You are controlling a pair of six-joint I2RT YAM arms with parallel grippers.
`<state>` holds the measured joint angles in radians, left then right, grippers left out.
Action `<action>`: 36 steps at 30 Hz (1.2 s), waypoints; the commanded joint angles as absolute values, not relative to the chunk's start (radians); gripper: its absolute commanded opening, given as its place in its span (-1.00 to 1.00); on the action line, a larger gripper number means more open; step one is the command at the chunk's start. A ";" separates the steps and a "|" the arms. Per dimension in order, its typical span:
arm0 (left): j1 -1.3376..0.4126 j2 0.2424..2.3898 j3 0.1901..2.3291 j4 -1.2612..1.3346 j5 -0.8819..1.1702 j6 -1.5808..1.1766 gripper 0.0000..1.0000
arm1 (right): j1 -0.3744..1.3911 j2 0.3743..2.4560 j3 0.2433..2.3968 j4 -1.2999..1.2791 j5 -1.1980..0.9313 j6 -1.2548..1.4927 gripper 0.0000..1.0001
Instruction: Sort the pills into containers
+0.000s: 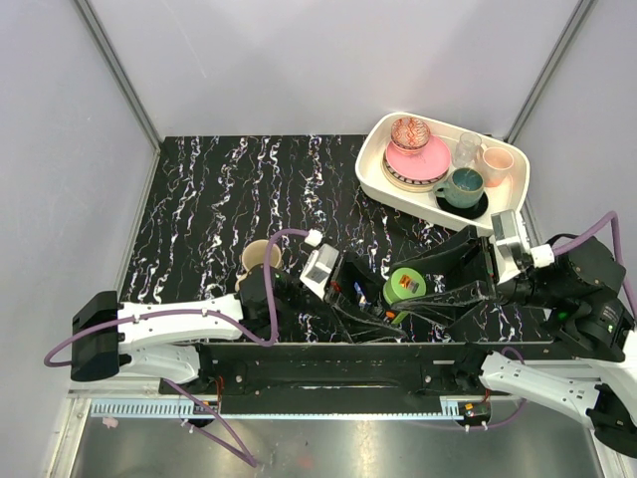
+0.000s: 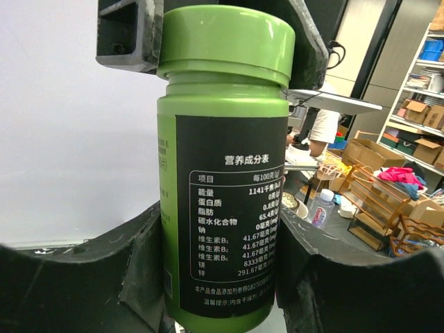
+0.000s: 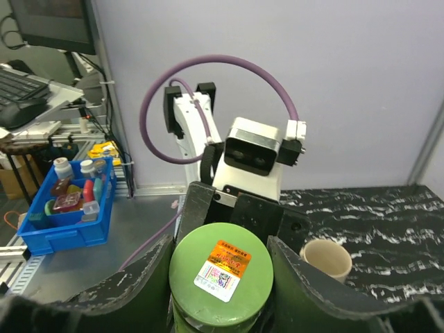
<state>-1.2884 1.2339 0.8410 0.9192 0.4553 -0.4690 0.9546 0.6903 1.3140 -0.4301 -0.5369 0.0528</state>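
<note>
You've got plain pale grey walls (image 1: 299, 60) on three sides of the cell, with aluminium posts (image 1: 119, 75) in the back corners. The table top (image 1: 219, 219) is black with white marbling, and a brushed metal sheet (image 1: 348, 453) runs along the near edge. Light is even and soft. Outside the cell: shelving (image 2: 423, 76) with cardboard boxes (image 2: 368, 152), wooden racks (image 2: 378, 201), a keyboard (image 3: 17, 87) and monitor (image 3: 52, 24) on a desk, and a blue bin (image 3: 62, 236).

left arm (image 1: 179, 321) and right arm (image 1: 537, 378) are the same build: white shells with black joints, and a fat black block (image 1: 95, 344) at the shoulder end. purple cable (image 3: 222, 58) loops off each wrist. boxy silver-white camera (image 3: 253, 154) has dark lenses. gripper fingers (image 2: 69, 284) are chunky matte black.
</note>
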 commanded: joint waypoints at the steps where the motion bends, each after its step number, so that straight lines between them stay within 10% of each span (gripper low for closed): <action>1: -1.276 1.198 0.879 1.158 0.426 -0.486 -1.00 | 0.962 0.701 1.256 -0.433 -0.738 0.067 -0.98; 36: -1.276 1.120 0.905 0.985 0.402 -0.371 -1.00 | 0.962 0.732 1.256 -0.526 -0.690 0.078 -1.00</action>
